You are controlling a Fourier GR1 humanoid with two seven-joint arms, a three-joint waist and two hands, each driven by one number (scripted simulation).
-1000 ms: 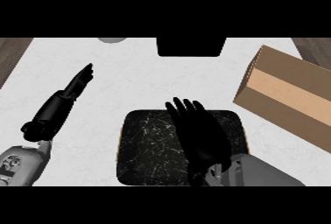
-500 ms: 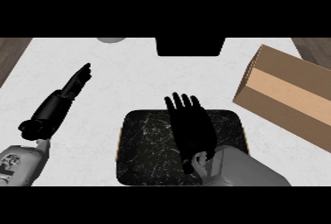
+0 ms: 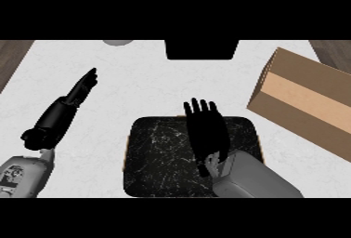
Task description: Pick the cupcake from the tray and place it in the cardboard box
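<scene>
Fingers straight and slightly spread, the robot's black right hand (image 3: 205,135) lay palm-down over the right half of the square black marbled tray (image 3: 154,153), probably poised to close on the cupcake, which showed nowhere and was likely hidden beneath it. The brown cardboard box (image 3: 308,111) stood apart to the right; the black left hand (image 3: 68,104) rested open at the left.

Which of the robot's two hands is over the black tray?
The right hand, fingers straight, stretched over the tray. The left hand lies off to the side over the white counter.
</scene>
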